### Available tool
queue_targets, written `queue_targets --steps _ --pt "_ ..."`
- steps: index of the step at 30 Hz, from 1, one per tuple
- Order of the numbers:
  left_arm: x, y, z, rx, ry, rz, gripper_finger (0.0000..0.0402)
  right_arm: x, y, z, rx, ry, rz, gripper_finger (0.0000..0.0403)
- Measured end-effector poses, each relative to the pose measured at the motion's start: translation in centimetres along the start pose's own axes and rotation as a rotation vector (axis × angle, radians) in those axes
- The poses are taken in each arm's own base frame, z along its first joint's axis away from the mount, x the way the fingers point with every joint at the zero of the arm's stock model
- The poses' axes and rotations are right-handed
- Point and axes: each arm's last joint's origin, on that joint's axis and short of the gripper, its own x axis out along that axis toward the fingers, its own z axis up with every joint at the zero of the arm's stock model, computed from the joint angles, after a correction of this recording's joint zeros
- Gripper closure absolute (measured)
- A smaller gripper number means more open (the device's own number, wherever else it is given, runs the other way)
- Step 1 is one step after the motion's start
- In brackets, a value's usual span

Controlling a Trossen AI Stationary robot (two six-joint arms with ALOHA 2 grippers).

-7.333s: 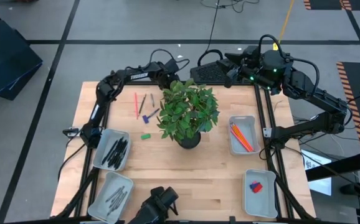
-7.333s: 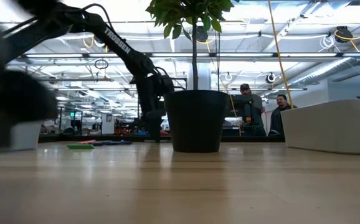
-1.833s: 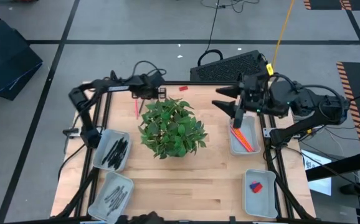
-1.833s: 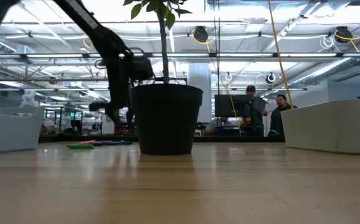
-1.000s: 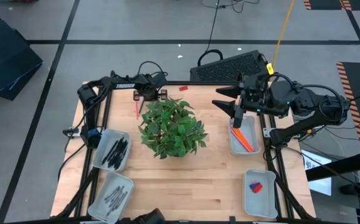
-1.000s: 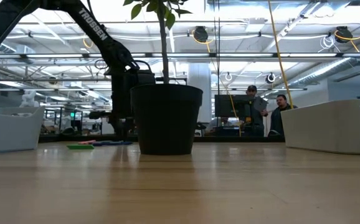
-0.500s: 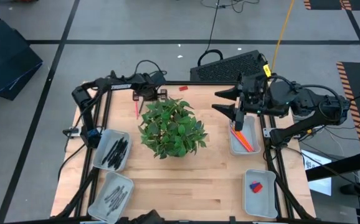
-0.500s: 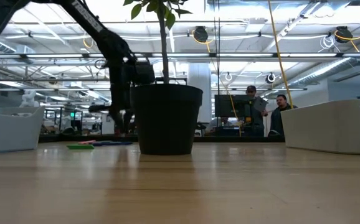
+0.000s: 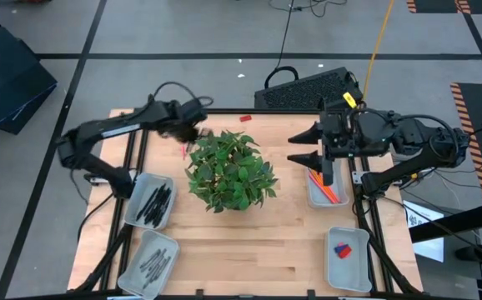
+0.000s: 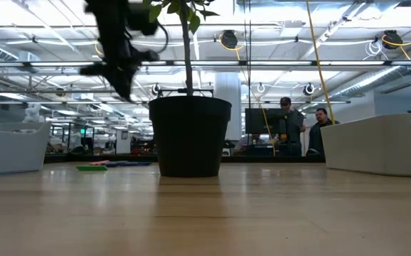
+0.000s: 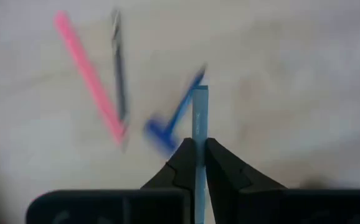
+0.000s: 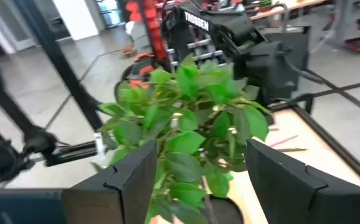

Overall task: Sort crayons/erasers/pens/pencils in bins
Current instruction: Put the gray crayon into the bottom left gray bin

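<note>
My left gripper (image 11: 200, 144) is shut on a light blue crayon (image 11: 200, 112) and hangs above the table's far left part (image 9: 191, 133), high and blurred in the low view (image 10: 120, 67). Below it on the wood lie a pink stick (image 11: 86, 74), a thin dark stick (image 11: 118, 62) and a blue piece (image 11: 167, 124). A green eraser (image 10: 92, 168) lies flat on the table. My right gripper (image 9: 306, 147) stands open beside the bin of orange pencils (image 9: 324, 185), holding nothing. My left gripper pinches the light blue crayon (image 11: 200, 127) between its two fingers. The crayon runs along the fingers and its free end (image 11: 200, 93) sticks out past their tips. It is lifted clear of the table.
A leafy plant (image 9: 228, 171) in a dark pot (image 10: 190, 135) stands mid-table between the arms. On the left are a bin of black pens (image 9: 149, 202) and a bin of grey sticks (image 9: 149, 260); a bin with erasers (image 9: 347, 248) is near right. A small red piece (image 9: 245, 118) lies at the far edge.
My left gripper has risen from just above the table to well above the pot's rim, carrying the light blue crayon clear of the wood, and its arm has swung out toward the table's left edge. The pink, dark and blue pieces have stayed on the table.
</note>
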Motion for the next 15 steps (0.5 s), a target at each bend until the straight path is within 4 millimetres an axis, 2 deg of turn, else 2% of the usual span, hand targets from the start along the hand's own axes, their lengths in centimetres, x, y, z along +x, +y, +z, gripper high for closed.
queue_targets --steps 8,15 --pt "-6.7 1.8 -8.9 0.103 0.148 0.058 0.0373 -0.3 0.1 0.0 -0.052 0.007 0.056 0.017" --pt "-10.1 2.0 -15.6 0.153 0.225 -0.072 0.0372 -0.2 0.0 0.1 -0.047 0.002 0.038 0.017"
